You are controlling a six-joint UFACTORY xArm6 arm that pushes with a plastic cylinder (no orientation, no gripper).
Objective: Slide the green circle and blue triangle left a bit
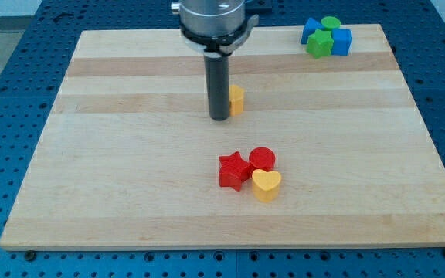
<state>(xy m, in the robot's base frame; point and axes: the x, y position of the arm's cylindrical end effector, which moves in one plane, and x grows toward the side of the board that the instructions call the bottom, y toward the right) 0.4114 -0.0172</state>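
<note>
Your green circle (330,23) and blue triangle (309,29) sit clustered at the bench's (130,193) top right corner, well apart from my tip (220,118) (a bare rod holding nothing), which stands up-left of centre beside a yellow block (237,100).

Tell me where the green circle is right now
The green circle sits at the board's top right corner in the camera view, clustered with the blue triangle, a green block and a blue block, far right of my tip.
</note>
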